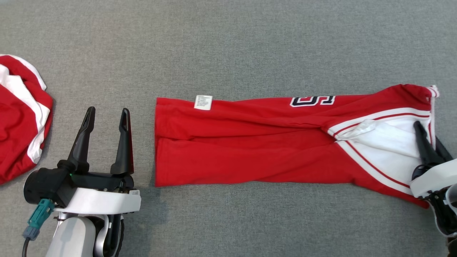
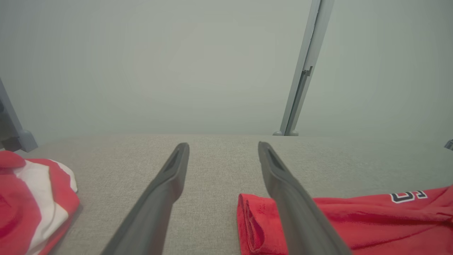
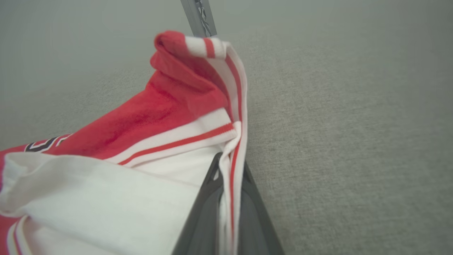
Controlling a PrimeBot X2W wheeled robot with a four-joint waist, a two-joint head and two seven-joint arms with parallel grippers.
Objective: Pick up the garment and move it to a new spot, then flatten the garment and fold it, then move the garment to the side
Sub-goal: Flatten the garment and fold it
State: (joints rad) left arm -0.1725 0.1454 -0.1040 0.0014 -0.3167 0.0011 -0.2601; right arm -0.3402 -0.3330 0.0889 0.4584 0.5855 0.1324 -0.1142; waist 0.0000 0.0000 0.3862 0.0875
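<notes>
We log the garment (image 1: 250, 150) as a long red band lying flat on the grey desk (image 1: 228, 43), centre to right. Right hand (image 1: 426, 134) clamps its striped right edge. Left hand (image 1: 108, 110) is open, just left of it, not touching. A red-white bundle (image 1: 18, 117) lies at far left.

Half-hidden navy, white-edged numeral (image 1: 312, 101), perhaps a 5, on the red garment (image 1: 250, 150); care label (image 1: 202, 102) print illegibly small

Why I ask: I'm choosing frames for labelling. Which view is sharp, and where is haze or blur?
Head view: even light, sharp across the garment, faint shadow beside the left gripper. Left wrist view: background hazy and washed out, fingers near the lens soft. Right wrist view: right gripper and the nearest white fabric blurred, background foggy.
</notes>
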